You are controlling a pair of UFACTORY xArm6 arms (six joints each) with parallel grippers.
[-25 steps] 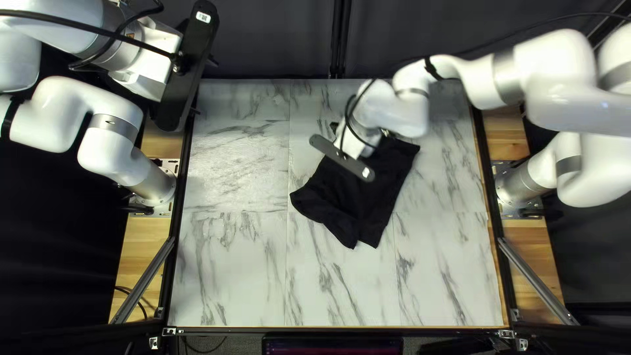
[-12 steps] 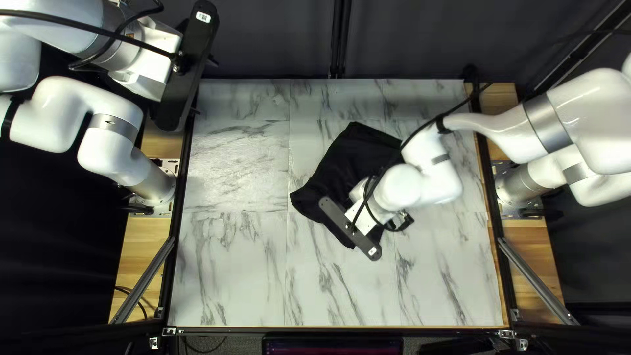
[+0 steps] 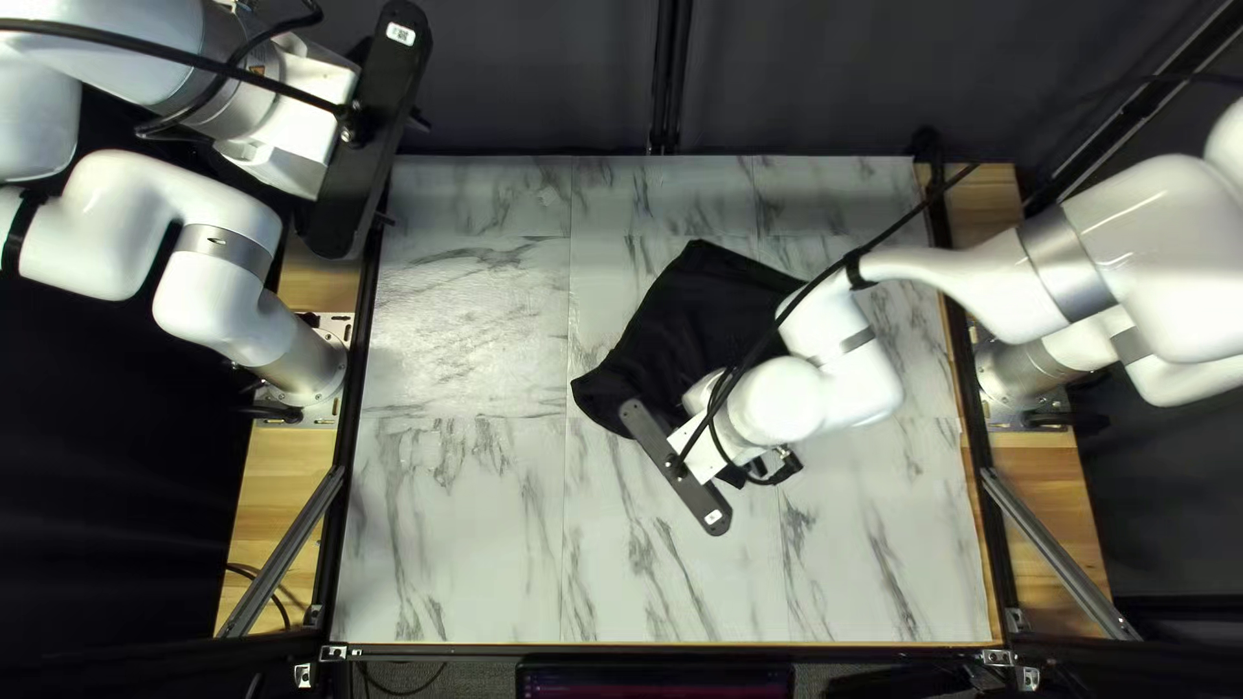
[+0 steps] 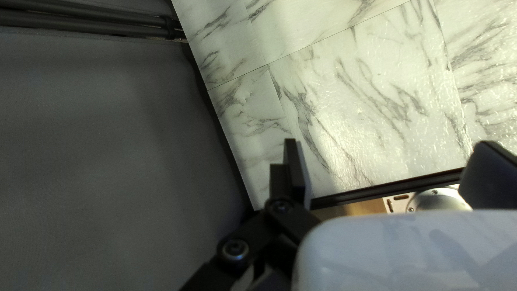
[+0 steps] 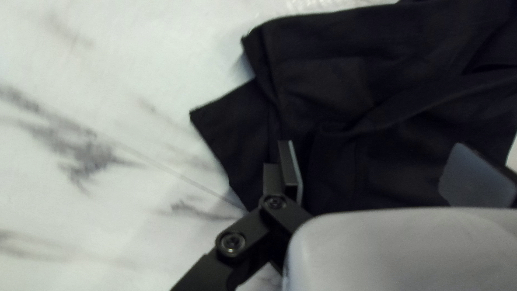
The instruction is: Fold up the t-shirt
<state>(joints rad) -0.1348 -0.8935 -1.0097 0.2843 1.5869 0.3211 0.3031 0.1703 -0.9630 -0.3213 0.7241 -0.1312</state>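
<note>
The right arm [image 3: 1153, 259] has been shifted nearward; the t-shirt [image 5: 334, 81] lies beneath its spread jaws, seemingly to be grasped. The left arm's [image 3: 214, 291] jaws are also parted.

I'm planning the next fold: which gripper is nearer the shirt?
Right. The right gripper is over the shirt, near one end; the left gripper is well away, by the table's left edge.

The t-shirt [image 3: 706, 311] was solid black — darker than the charcoal-grey curtain [image 3: 544, 84]. The tabletop [image 3: 453, 531] was white marble-patterned, streaked with grey veins; the robot arms [image 3: 1140, 246] were glossy white — banded in silver-grey.
</note>
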